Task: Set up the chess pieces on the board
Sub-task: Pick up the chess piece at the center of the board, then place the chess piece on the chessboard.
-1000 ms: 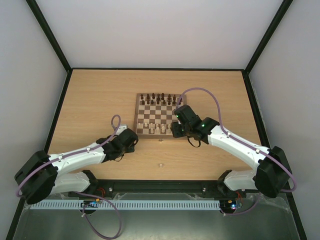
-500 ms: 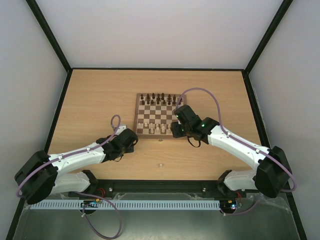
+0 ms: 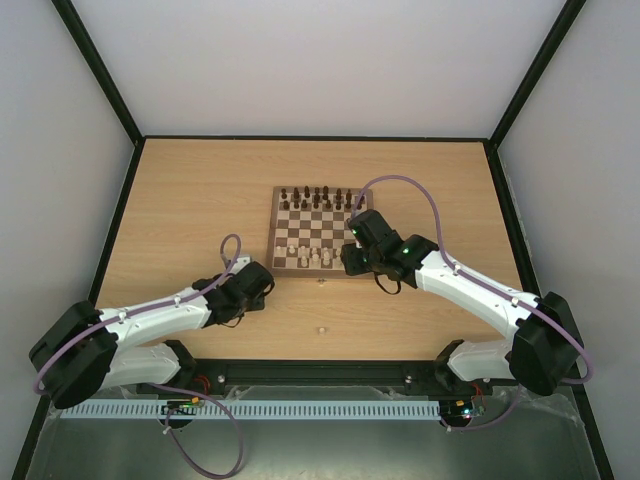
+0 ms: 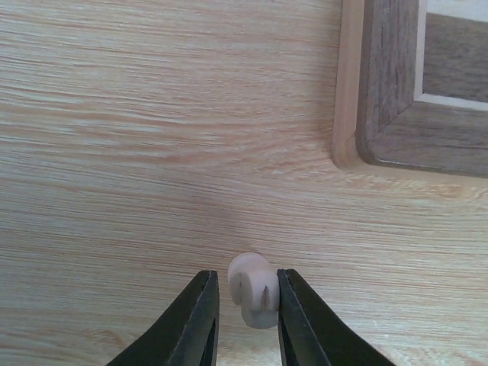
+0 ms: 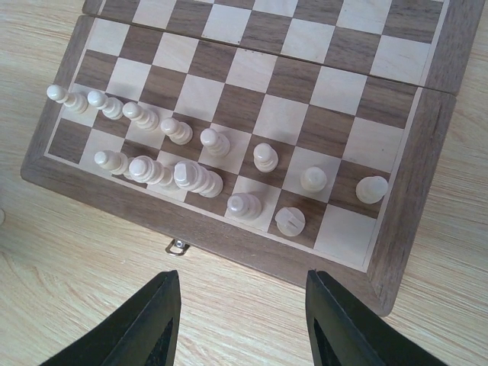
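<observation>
1. The left claw (image 4: 245, 276) brackets a pale chess piece (image 4: 255, 299) over the desk (image 3: 180, 200), just off the near-left corner of the board (image 5: 229, 236). The jaws are nearly closed. One touches the piece and a sliver of gap shows at the other, so I cannot tell whether it is truly gripped.
2. The piece is small, rounded, smooth wood, so a lopsided pinch could squirt it out.
3. The right claw (image 5: 248, 328) hangs open and empty over the board's near edge. A careless sweep could topple the slim turned pieces (image 5: 183, 130) crowded there.

White arms (image 3: 160, 312) with black joints and seemingly mauve cables (image 3: 398, 178).
</observation>
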You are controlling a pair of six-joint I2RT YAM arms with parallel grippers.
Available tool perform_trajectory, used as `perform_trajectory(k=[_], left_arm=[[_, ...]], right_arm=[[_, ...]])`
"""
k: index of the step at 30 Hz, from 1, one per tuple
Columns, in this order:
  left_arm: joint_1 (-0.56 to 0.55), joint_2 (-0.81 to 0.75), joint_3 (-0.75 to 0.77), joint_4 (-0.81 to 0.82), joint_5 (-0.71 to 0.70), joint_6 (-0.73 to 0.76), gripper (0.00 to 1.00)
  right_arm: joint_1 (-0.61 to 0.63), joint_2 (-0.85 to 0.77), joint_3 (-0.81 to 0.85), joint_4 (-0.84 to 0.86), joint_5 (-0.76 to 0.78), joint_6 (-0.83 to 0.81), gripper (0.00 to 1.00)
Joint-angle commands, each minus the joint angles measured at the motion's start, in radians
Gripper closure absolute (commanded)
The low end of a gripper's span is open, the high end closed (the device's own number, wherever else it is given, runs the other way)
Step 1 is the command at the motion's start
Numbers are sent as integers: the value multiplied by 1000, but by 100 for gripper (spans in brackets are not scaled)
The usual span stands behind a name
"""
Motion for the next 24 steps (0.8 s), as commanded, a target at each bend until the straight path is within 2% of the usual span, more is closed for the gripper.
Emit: perform_trajectory(k=[1, 7, 15, 24], left_arm=[[6, -1, -14, -8, 3, -9, 78], [6, -2, -7, 0, 2, -7, 88], [4, -34, 26, -36, 4, 4, 95], [-25, 12, 181, -66, 1, 53, 96]], right_arm=[[-3, 9, -5, -12, -2, -13, 54], [-3, 6, -8, -7, -7, -14, 54], [-3, 4, -9, -6, -4, -12, 54], [-2, -2, -10, -6, 17, -9, 54]])
